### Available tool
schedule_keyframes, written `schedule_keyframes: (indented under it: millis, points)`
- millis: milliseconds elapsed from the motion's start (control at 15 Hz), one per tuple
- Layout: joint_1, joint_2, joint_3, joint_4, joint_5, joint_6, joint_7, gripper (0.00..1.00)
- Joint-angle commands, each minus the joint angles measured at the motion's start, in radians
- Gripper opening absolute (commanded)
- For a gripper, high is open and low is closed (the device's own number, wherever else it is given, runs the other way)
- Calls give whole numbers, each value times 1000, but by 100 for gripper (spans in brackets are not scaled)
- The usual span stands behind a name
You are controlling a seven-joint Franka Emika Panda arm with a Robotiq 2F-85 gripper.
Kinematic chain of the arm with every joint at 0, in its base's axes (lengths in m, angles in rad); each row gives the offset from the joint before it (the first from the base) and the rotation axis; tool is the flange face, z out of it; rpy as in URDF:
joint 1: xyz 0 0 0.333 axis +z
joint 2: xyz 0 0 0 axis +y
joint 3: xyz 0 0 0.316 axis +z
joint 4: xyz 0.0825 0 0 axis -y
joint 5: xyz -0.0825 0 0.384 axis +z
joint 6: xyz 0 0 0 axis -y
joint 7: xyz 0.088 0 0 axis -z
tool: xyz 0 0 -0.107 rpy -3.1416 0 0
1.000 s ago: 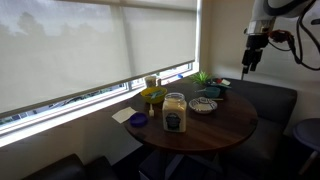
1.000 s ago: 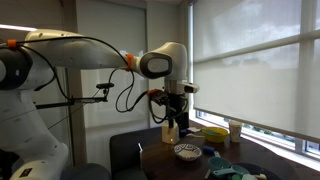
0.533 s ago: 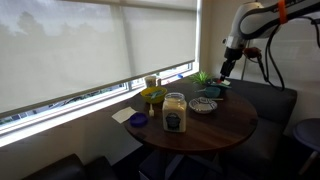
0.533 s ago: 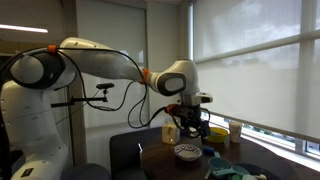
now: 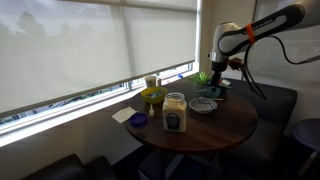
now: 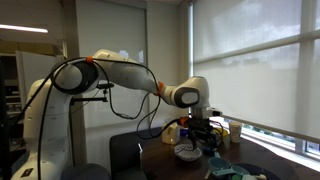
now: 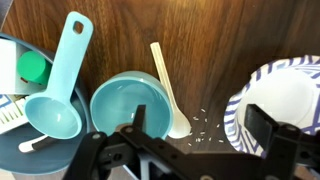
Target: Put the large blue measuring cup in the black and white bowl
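Observation:
In the wrist view the large blue measuring cup [image 7: 125,105] is a round light-blue cup on the wooden table, with a cream spoon [image 7: 166,88] against its right side. The black and white bowl [image 7: 285,90] sits to its right, white inside with a dark patterned rim. My gripper [image 7: 200,135] is open and empty, hovering over the gap between cup and bowl, one finger over the cup's edge and one over the bowl's edge. In both exterior views the gripper [image 5: 218,80] [image 6: 205,135] hangs low over the table beside the bowl [image 5: 203,105] [image 6: 187,152].
A smaller teal scoop [image 7: 58,85] with a long handle lies left of the cup. Rice grains [image 7: 200,122] are scattered on the wood. A labelled glass jar [image 5: 175,113], a yellow-green bowl [image 5: 152,96] and a blue lid [image 5: 138,120] stand on the round table [image 5: 235,125].
The arm has swung in and come down from high above the table's far side to just over the measuring cups and bowl. Nothing on the table has moved.

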Motion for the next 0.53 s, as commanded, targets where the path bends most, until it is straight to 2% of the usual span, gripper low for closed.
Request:
schedule_keyframes:
  millis: [0, 67, 200, 333, 467]
  points:
    - [-28, 66, 14, 86, -23, -44, -37, 100]
    - [-33, 78, 13, 96, -26, -47, -38, 91]
    - [-44, 99, 12, 111, -33, -48, -41, 80]
    - [-53, 116, 14, 121, -33, -48, -44, 80]
    - [-60, 131, 17, 129, -28, -43, -49, 68]
